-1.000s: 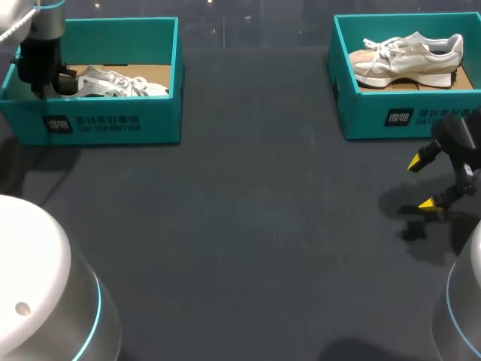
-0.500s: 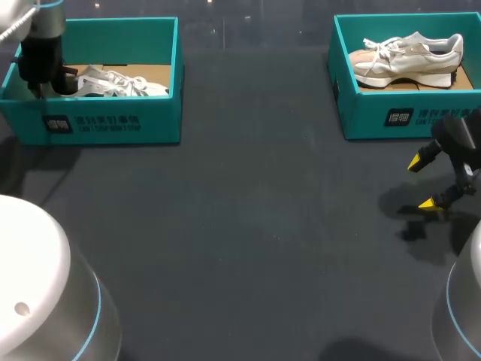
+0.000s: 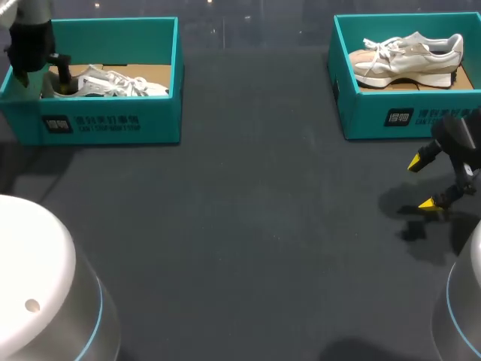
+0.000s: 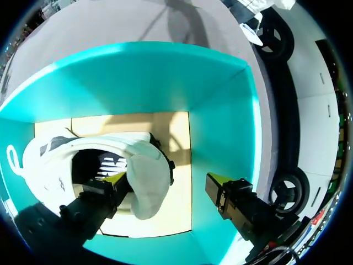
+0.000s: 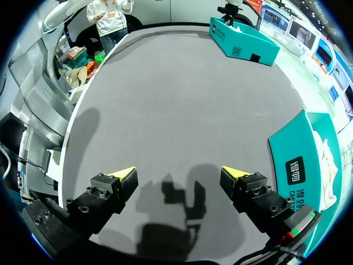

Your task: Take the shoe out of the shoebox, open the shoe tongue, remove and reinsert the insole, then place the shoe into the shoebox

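My left gripper (image 4: 166, 180) spread, 1 finger inside shoe (image 4: 144, 171) collar, letting go of heel | shoebox (image 3: 113, 126) at 10 o'clock | my right gripper (image 5: 179, 175) spread, waiting at 3 o'clock.

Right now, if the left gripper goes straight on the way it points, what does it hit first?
Likely the heel of the white lace-up sneaker: the open left gripper straddles it, one finger inside the collar. Beneath is the brown floor of the teal cardboard shoebox; depth is unclear.

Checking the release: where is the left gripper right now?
Head view, far left: the left gripper sits in the left shoebox, open, the white shoe's heel between its fingers.
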